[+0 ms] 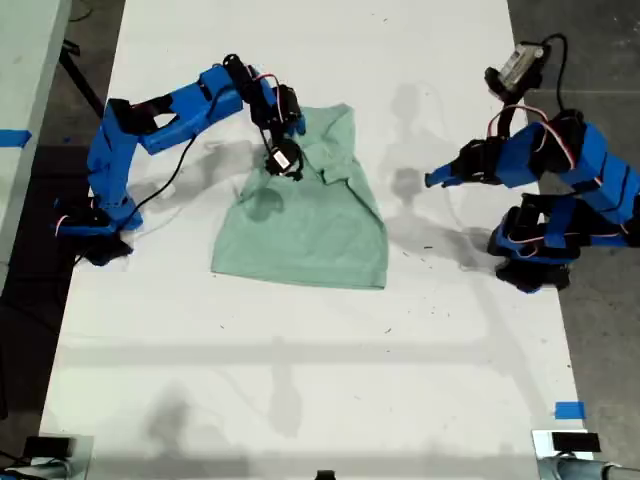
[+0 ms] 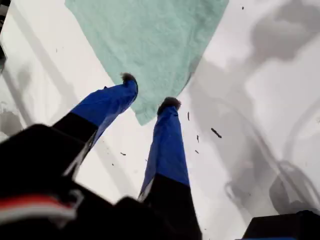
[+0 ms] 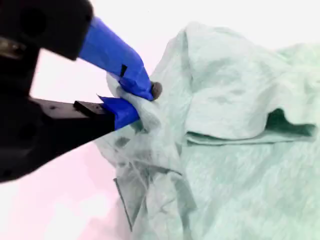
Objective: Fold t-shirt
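Mint-green short-sleeved t-shirt of soft plain cloth (image 1: 310, 220) lies on the white desk (image 1: 300, 380), roughly mid-width and nearer the far edge than the near edge in the exterior view. Hem end is flat and spread toward the near edge; the far end is bunched, with one side folded over into wrinkles.

My second gripper (image 3: 135, 97), blue plastic jaws on a blue-and-black arm, reaches in from the desk edge on the exterior view's left (image 1: 283, 160). Jaws pinched on a bunch of the t-shirt cloth (image 3: 225, 125); second wrist view shows fabric caught between the two blue tips, crumpled folds hanging just below them. A sleeve or collar opening shows as a darker slot in the cloth beside the grip, cannot tell which.

My first gripper (image 2: 149, 92), same blue plastic with dark tips, belongs to the arm at the desk edge on the exterior view's right (image 1: 435, 178). Jaws apart, nothing between them. It sits above bare desk, apart from the t-shirt in the exterior view. In the first wrist view a corner of the cloth (image 2: 150, 40) shows beyond the tips, not touched. Small dark specks on the desk surface near it.

Blue tape pieces (image 1: 569, 410) at the desk's near corner on the exterior view's right.
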Robot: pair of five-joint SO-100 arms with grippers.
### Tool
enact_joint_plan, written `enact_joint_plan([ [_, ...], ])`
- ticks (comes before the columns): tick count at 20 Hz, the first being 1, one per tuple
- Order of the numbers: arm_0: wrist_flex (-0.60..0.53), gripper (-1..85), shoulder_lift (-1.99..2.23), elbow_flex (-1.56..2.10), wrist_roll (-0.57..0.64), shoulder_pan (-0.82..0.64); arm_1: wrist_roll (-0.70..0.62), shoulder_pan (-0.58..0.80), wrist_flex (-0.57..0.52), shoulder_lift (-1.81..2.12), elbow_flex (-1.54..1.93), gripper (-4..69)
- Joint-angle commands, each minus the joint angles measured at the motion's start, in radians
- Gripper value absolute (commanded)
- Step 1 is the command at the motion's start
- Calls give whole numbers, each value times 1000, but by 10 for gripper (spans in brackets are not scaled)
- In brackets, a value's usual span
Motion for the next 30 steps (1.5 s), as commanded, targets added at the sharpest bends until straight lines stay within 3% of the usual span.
enact_joint_plan([
  [1,-114,0,-14,-63,-12,32,31,-26,-21,51,20,140],
  [3,-152,16,-31,-64,-5,38,44,-31,-31,78,49,140],
  [4,-164,137,-21,-66,38,49,48,-32,-37,92,63,141],
  [6,-127,208,66,-63,80,72,55,-37,-43,114,87,143],
  [13,290,226,523,-23,189,81,57,-74,-109,140,166,167],
  [16,419,226,693,78,206,135,60,-110,-150,138,221,186],
  [18,423,225,798,238,198,183,64,-149,-229,124,288,202],
  [23,267,228,1006,678,104,325,84,-219,-456,-84,397,236],
  [30,170,225,1006,811,12,422,69,-219,-683,-397,422,245],
])
